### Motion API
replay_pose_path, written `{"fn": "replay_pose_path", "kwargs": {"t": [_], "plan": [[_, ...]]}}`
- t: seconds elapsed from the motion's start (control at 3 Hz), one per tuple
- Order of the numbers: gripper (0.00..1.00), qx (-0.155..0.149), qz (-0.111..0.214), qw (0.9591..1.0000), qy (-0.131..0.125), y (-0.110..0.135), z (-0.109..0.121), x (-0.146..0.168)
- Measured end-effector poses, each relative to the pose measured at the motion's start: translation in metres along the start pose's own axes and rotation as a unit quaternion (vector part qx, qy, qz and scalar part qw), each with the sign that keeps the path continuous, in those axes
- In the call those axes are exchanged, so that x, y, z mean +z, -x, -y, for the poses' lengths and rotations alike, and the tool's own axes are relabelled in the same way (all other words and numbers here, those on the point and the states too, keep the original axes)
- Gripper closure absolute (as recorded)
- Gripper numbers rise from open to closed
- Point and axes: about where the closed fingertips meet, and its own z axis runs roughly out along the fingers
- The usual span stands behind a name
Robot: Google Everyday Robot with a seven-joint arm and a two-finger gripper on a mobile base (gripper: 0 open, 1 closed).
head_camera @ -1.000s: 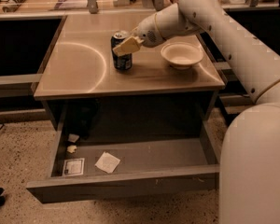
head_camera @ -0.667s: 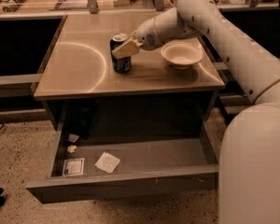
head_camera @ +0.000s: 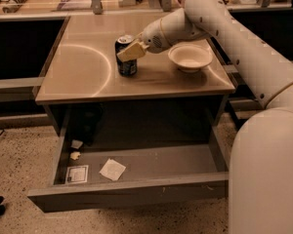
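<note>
One claw [head_camera: 132, 51]: it sits at the top of the can, with a flat tan pad lying across the can's upper front. I cannot tell how far it is open or whether it grips the can.
Change: the claw and the can are both a touch lower than a second ago. The bowl and drawer lie where they did.
Can [head_camera: 127, 65]: a dark metal cylinder with a silvery lid. It stands upright near the middle of the tabletop, and the claw meets it at its 12 o'clock.
Arm [head_camera: 224, 28]: a smooth, off-white, rounded shell with small dark dots. It comes in from the claw's 3 o'clock.
Bowl [head_camera: 189, 57]: a pale, round, shallow bowl with a slight gloss. It stands at the can's 3 o'clock, near it but apart.
Tabletop [head_camera: 83, 67]: a flat, square, grey-brown top with a dull sheen. A curved arc of light lies at the can's 9 o'clock.
Drawer [head_camera: 136, 194]: a grey, boxy drawer with straight walls, pulled open below the tabletop at the can's 6 o'clock.
Paper square [head_camera: 112, 169]: white, thin and slightly tilted, lying on the drawer floor.
Printed card [head_camera: 77, 174]: flat and rectangular, lying at the paper square's 9 o'clock.
Scraps [head_camera: 75, 155]: small, pale and crumpled, lying at the printed card's 12 o'clock.
Floor [head_camera: 19, 179]: speckled and gritty-looking.
</note>
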Motion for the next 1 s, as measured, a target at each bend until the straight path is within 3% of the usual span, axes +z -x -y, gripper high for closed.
{"fn": "replay_pose_path", "kwargs": {"t": [0.67,1.0], "plan": [[0.11,0.0,0.0,1.0,0.0,0.0,0.0,0.0001],[0.0,0.0,0.0,1.0,0.0,0.0,0.0,0.0001]]}}
